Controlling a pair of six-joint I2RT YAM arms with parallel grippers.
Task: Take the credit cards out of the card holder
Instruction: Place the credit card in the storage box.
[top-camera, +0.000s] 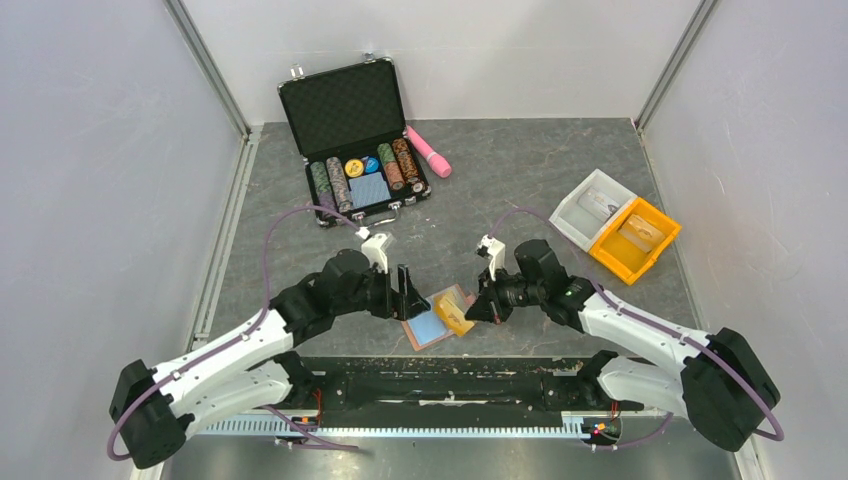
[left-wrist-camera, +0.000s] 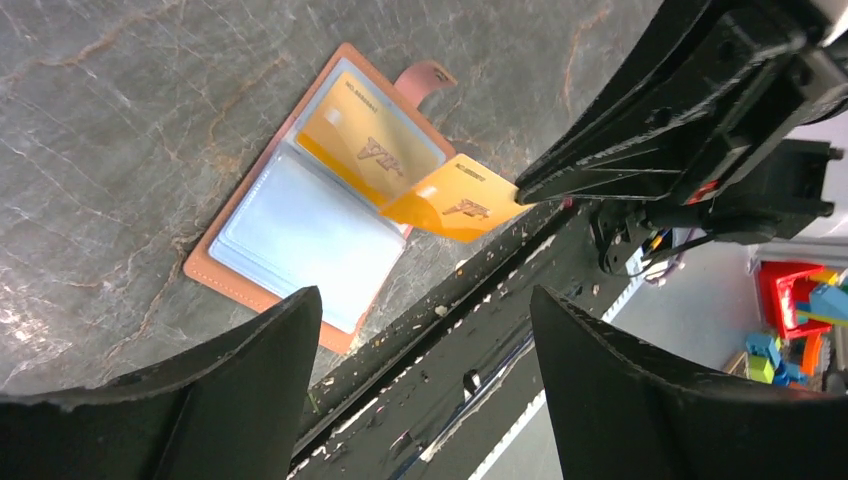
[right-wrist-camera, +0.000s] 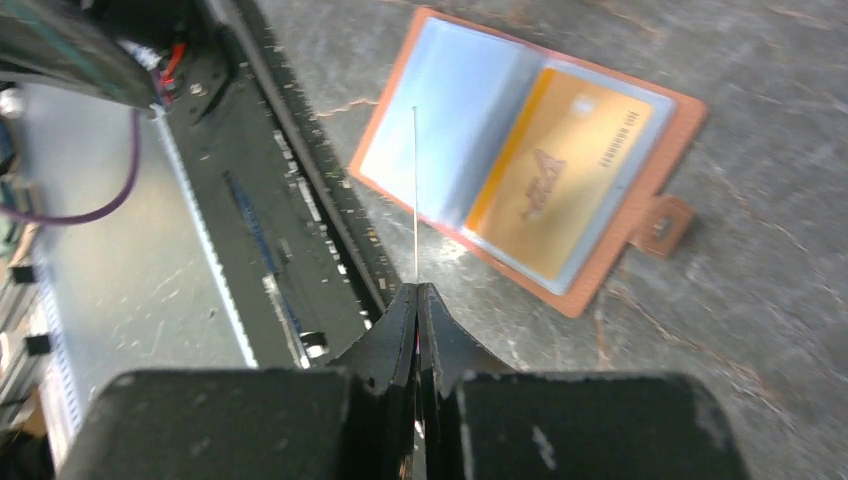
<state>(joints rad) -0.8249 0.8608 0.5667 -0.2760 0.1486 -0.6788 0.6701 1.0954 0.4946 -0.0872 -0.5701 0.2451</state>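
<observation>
The brown card holder (top-camera: 424, 331) lies open on the table near the front edge, its light blue pockets (left-wrist-camera: 300, 230) facing up. One orange-yellow credit card (left-wrist-camera: 370, 150) sits in its pocket (right-wrist-camera: 560, 185). A second orange-yellow card (left-wrist-camera: 455, 200) is lifted clear just right of the holder, and my right gripper (top-camera: 482, 305) is shut on its edge. In the right wrist view that card shows edge-on as a thin line (right-wrist-camera: 415, 190) rising from the closed fingertips (right-wrist-camera: 417, 290). My left gripper (left-wrist-camera: 425, 295) hangs open and holds nothing, just left of the holder (top-camera: 410, 292).
A black poker chip case (top-camera: 355, 135) stands open at the back, with a pink object (top-camera: 428, 150) beside it. At the right sit a white bin (top-camera: 598, 205) and a yellow bin (top-camera: 635, 238). The black front rail (left-wrist-camera: 470, 330) runs right next to the holder.
</observation>
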